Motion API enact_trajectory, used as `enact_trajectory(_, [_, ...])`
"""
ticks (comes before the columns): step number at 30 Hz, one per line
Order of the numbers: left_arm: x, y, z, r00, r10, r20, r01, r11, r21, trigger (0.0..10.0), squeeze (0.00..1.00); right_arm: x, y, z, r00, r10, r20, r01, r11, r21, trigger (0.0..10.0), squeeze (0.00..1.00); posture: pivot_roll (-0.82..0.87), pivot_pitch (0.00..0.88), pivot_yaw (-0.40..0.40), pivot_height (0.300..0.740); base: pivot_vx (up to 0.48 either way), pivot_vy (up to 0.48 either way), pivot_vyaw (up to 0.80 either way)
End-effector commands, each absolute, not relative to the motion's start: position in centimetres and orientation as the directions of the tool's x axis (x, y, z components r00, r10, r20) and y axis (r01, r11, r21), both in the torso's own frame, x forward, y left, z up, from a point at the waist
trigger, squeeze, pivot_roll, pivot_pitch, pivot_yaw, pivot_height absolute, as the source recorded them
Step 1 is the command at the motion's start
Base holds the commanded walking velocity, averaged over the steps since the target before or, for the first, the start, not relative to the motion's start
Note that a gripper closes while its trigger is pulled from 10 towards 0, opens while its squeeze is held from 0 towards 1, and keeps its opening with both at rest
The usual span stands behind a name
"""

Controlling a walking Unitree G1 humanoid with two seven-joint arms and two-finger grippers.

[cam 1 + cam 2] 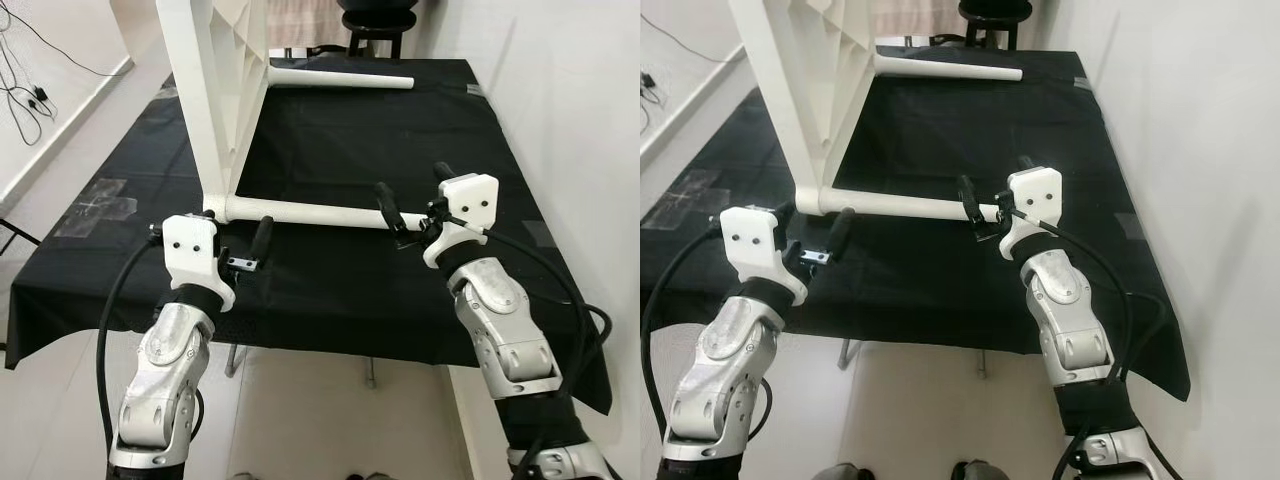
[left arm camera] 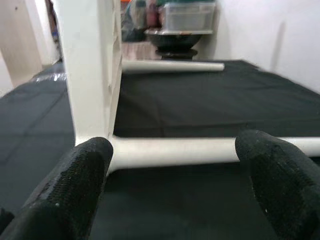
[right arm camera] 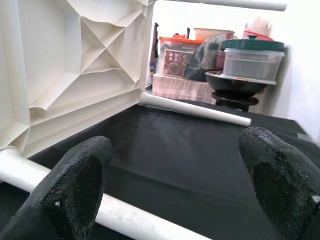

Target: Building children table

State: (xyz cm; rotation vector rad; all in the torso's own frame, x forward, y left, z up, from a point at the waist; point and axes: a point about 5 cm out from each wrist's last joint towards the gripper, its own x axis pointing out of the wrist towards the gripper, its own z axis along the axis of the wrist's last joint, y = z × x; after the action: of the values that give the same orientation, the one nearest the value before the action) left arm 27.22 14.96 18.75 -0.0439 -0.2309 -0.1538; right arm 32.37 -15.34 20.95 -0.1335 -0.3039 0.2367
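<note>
Our white children's table [image 1: 215, 90] stands on its side at upper left, its near leg [image 1: 310, 212] running left to right across the black cloth [image 1: 330, 280]. Our left gripper [image 1: 235, 240] and right gripper [image 1: 415, 200] both gape wide, holding nothing, just short of that leg.

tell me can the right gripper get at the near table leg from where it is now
Probably yes. The right gripper is open at the free end of the near leg, which lies on the black cloth. One finger already overlaps the leg in the wrist view, and nothing sits between them.

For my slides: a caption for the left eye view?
Open right gripper at the near leg of the white tabletop standing on edge; open left gripper nearby.
</note>
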Motion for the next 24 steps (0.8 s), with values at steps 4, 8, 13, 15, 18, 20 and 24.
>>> enact_trajectory(4, [27.2, 15.5, 17.8, 0.974, -0.131, 0.183, 0.139, 0.99, -0.031, 10.0, 0.0, 32.5, -15.1, 21.0, 0.922, 0.258, 0.288, -0.217, 0.962, -0.169, 10.0, 0.0, 0.06, 0.126, -0.026, 0.74, 0.0, 0.0, -0.4])
enact_trajectory(8, [27.2, 15.4, 18.1, 0.971, -0.138, 0.193, 0.146, 0.989, -0.028, 10.0, 0.0, 32.5, -14.8, 21.3, 0.916, 0.267, 0.298, -0.222, 0.959, -0.174, 10.0, 0.0, 0.06, 0.128, -0.025, 0.74, 0.0, 0.0, 0.0])
enact_trajectory(13, [27.3, 15.3, 18.6, 0.966, -0.139, 0.216, 0.15, 0.988, -0.034, 10.0, 0.0, 32.6, -14.8, 21.4, 0.915, 0.266, 0.303, -0.222, 0.96, -0.173, 10.0, 0.0, 0.06, 0.128, -0.022, 0.74, 0.0, 0.0, 0.0])
enact_trajectory(15, [27.3, 15.3, 18.7, 0.965, -0.143, 0.217, 0.153, 0.988, -0.027, 10.0, 0.0, 32.6, -14.9, 21.4, 0.917, 0.262, 0.3, -0.219, 0.961, -0.17, 10.0, 0.0, 0.06, 0.128, -0.022, 0.74, 0.0, 0.0, -0.4])
enact_trajectory(18, [27.2, 14.9, 18.7, 0.957, -0.186, 0.221, 0.196, 0.98, -0.024, 10.0, 0.0, 32.6, -15.0, 21.5, 0.917, 0.26, 0.302, -0.216, 0.961, -0.172, 10.0, 0.0, 0.06, 0.129, -0.02, 0.74, 0.0, 0.0, -0.8])
enact_trajectory(20, [27.1, 14.4, 18.7, 0.949, -0.222, 0.225, 0.233, 0.972, -0.025, 10.0, 0.0, 32.6, -15.0, 21.7, 0.914, 0.258, 0.312, -0.212, 0.962, -0.173, 10.0, 0.0, 0.06, 0.131, -0.02, 0.74, 0.157, 0.0, -0.4])
enact_trajectory(24, [27.1, 14.0, 18.8, 0.943, -0.24, 0.23, 0.253, 0.967, -0.03, 10.0, 0.0, 32.7, -14.8, 21.7, 0.918, 0.262, 0.299, -0.222, 0.962, -0.162, 10.0, 0.0, 0.06, 0.133, -0.022, 0.74, 0.356, 0.0, -0.4])
